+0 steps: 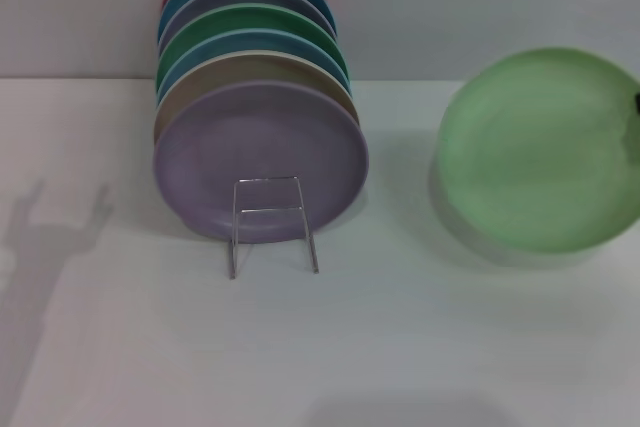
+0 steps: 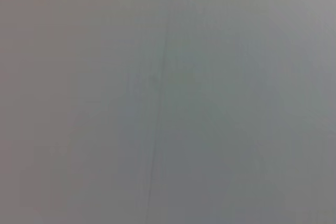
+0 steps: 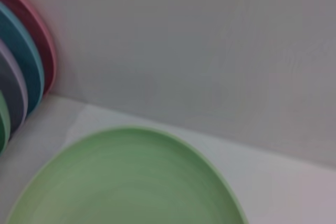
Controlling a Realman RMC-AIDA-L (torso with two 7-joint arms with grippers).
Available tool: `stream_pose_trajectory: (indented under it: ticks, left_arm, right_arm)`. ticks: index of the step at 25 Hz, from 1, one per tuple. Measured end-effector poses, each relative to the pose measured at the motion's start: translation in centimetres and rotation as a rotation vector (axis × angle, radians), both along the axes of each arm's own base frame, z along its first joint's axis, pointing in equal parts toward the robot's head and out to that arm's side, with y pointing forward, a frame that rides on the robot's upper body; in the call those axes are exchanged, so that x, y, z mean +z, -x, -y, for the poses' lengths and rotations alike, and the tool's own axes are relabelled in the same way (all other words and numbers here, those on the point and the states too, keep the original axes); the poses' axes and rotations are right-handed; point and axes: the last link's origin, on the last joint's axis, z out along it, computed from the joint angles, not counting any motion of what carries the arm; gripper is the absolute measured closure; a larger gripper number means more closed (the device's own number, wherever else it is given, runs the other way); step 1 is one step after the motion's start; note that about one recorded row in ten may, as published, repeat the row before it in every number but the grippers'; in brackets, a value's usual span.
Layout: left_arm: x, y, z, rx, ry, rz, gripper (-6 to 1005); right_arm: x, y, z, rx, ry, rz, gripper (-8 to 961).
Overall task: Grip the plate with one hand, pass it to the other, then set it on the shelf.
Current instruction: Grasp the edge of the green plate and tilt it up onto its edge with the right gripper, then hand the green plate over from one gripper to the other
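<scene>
Head view: shelf (image 1: 270,222) holds upright plates, lilac plate (image 1: 260,159) frontmost. Mint plate (image 1: 540,147) hangs tilted above the table (image 1: 400,347) at right; right gripper (image 1: 637,103) at its edge, jaws closed on it.

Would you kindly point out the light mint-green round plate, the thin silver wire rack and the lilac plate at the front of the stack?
Light mint-green round plate (image 1: 535,152), head view, centre of its face.
Thin silver wire rack (image 1: 268,211), head view, its crossbar.
Lilac plate (image 1: 260,147), head view, middle of its face.
</scene>
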Motion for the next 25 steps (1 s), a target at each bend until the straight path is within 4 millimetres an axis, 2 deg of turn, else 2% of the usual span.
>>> stream_pose_trajectory:
  ticks: [9, 19, 25]
  left_arm:
    - [0.1, -0.2, 0.0, -0.011, -0.001, 0.006, 152]
    - [0.0, -0.2, -0.1, -0.01, 0.001, 0.008, 152]
    - [0.0, -0.3, -0.3, -0.015, 0.002, 0.008, 152]
  right_arm:
    - [1.2, 2.1, 0.5, 0.052, -0.048, 0.075, 933]
    - [0.9, 4.0, 0.3, 0.095, -0.068, 0.246, 932]
    - [-0.1, 5.9, -0.2, 0.145, -0.095, 0.405, 933]
